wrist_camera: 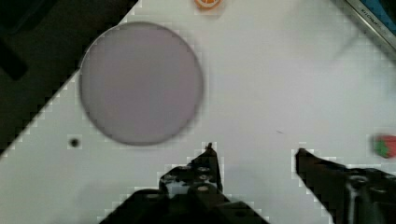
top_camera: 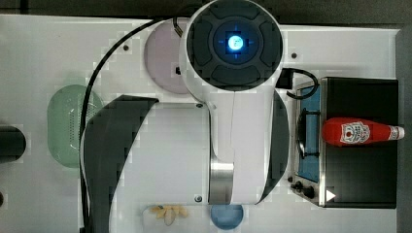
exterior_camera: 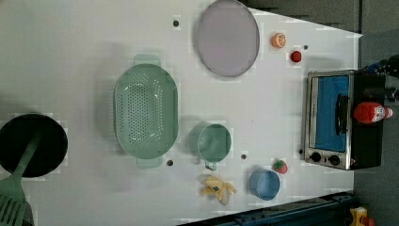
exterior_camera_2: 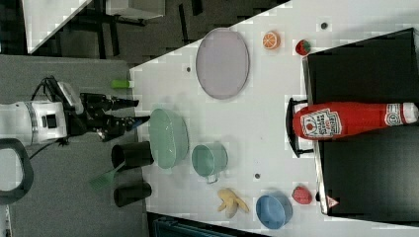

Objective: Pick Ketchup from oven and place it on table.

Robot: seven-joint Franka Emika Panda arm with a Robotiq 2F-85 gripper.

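Observation:
The ketchup point(top_camera: 357, 132) point(exterior_camera: 371, 113) point(exterior_camera_2: 346, 121), a red bottle with a white cap, lies on its side on the black top of the oven point(top_camera: 362, 170) point(exterior_camera: 324, 155) point(exterior_camera_2: 365, 173). The oven's glass door is shut. My gripper point(wrist_camera: 254, 149) point(exterior_camera_2: 136, 111) is open with nothing between its fingers. It hangs high over the white table point(wrist_camera: 280, 93) point(top_camera: 48, 48), far from the ketchup, beside the purple plate point(wrist_camera: 140, 84). In the top view my arm point(top_camera: 233, 97) covers the table's middle.
On the table are a purple plate point(exterior_camera: 228, 37), a green colander point(exterior_camera: 146, 110), a green cup point(exterior_camera: 214, 142), a blue bowl point(exterior_camera: 264, 184), a banana toy point(exterior_camera: 216, 188), two strawberry toys point(exterior_camera: 280, 166) point(exterior_camera: 296, 56), an orange slice point(exterior_camera: 278, 40) and a black pot point(exterior_camera: 30, 143) holding a green spatula.

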